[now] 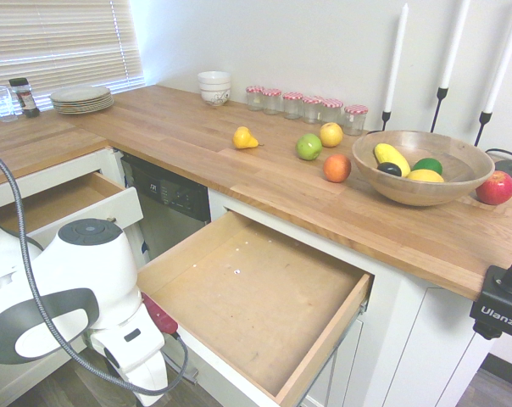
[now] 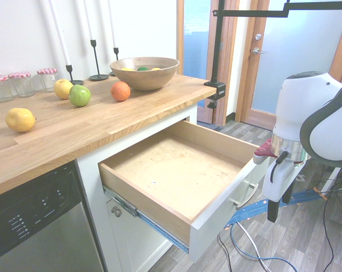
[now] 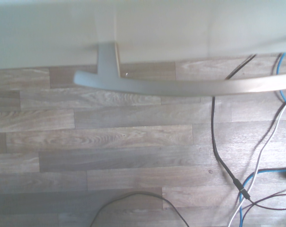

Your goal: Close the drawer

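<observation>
drawer [image 1: 252, 292], wide and shallow with a bare plywood bottom, stands pulled far out from under the front edge of the wooden countertop [image 2: 75, 116]; its metal runner [image 2: 142, 218] shows along the side. its white front panel [image 2: 227, 198] carries a silver bar handle [image 2: 247, 195]. a few tiny white specks lie on the drawer's bottom.

the gripper [image 2: 280, 211] hangs in front of the panel near the handle, pointing down, its two dark fingers spread apart with nothing between them. in the wrist view the handle crosses above the grey plank floor [image 3: 110, 137].

on the countertop, a wooden bowl [image 1: 421, 191] sits toward the end away from the blinds [image 1: 61, 42], holding yellow fruit [image 1: 392, 158], a green one [image 1: 427, 165] and a dark one [image 1: 389, 170]. a red apple [image 1: 495, 188] is just beside the bowl. an orange [image 1: 336, 168], a green apple [image 1: 308, 147] and a yellow apple [image 1: 331, 134] are grouped between the bowl and a yellow pear [image 1: 244, 138].

along the wall edge stand jars [image 1: 292, 106] with red-and-white lids, stacked bowls [image 1: 214, 88] and, farther along, stacked plates [image 1: 82, 99]. a smaller drawer [image 1: 61, 199] beyond the dishwasher [image 1: 167, 203] is open too.
</observation>
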{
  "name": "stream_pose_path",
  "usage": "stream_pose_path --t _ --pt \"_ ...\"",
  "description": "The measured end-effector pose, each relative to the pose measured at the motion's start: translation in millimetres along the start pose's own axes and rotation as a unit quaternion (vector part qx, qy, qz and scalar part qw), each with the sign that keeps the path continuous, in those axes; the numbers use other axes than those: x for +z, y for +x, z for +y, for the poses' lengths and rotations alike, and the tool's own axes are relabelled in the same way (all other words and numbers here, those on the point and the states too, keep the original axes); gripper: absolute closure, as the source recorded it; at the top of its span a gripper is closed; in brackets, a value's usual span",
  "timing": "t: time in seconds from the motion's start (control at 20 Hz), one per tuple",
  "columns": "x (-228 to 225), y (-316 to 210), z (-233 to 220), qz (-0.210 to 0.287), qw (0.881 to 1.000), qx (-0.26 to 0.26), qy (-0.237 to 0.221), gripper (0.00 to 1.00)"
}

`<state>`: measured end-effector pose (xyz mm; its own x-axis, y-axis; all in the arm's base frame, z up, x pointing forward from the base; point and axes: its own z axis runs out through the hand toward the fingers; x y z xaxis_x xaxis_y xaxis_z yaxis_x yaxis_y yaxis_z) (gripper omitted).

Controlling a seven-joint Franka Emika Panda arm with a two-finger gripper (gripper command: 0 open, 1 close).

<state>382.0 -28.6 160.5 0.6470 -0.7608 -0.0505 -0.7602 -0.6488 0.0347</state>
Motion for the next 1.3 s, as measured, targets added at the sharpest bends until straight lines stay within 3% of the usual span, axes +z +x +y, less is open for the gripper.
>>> stream_pose_path --t 0.45,0.5,1.3 --pt "17 9 -6 0.018 0.999 -0.028 0.014 0.0" --pt "22 10 -6 0.021 0.999 -0.03 0.015 1.0" --pt "36 15 -11 0.029 0.999 -0.034 0.017 1.0"
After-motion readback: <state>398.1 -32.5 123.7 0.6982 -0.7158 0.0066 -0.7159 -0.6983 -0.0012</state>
